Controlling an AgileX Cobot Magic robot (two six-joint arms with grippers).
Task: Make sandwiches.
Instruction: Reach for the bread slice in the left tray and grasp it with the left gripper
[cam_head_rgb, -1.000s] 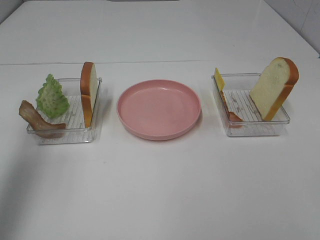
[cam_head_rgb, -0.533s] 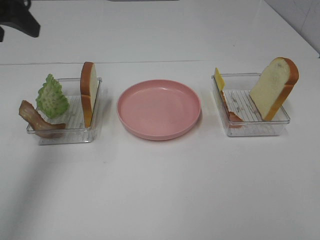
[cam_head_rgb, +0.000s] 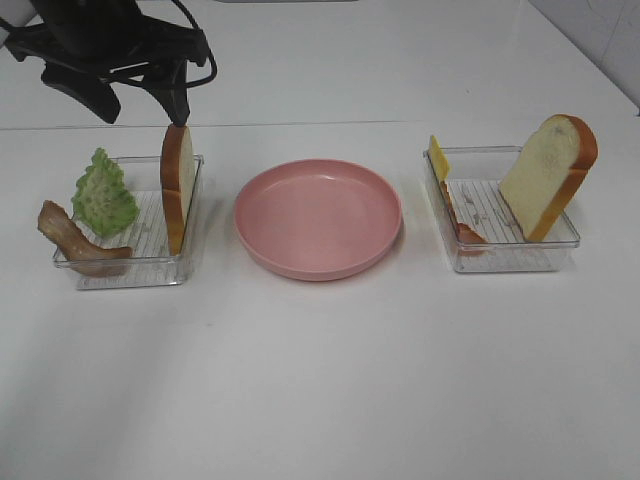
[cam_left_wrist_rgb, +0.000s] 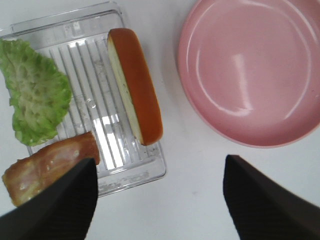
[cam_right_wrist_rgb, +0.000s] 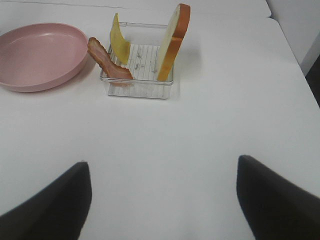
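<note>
No assembled sandwiches are in view; only loose parts show. The left clear tray (cam_head_rgb: 130, 270) holds an upright bread slice (cam_head_rgb: 176, 185), green lettuce (cam_head_rgb: 103, 195) and a bacon strip (cam_head_rgb: 75, 240). My left gripper (cam_head_rgb: 140, 100) hovers open above the tray's far side, one finger just over the bread's top. In the left wrist view the bread slice (cam_left_wrist_rgb: 137, 95) lies between its spread fingers (cam_left_wrist_rgb: 50, 210). The right tray (cam_head_rgb: 510, 255) holds leaning bread (cam_head_rgb: 548, 175), cheese (cam_head_rgb: 438, 157) and bacon (cam_head_rgb: 462, 225). My right gripper (cam_right_wrist_rgb: 162, 200) is open, well short of that tray (cam_right_wrist_rgb: 140, 87).
A pink round plate (cam_head_rgb: 318, 215) sits between the two trays, with nothing on it. The white table (cam_head_rgb: 320, 380) stretches wide in front of the trays. A seam runs across the table behind them.
My left arm has come into the high view from the top left and moved right, now over the back of the left tray. The food pieces have not moved.
</note>
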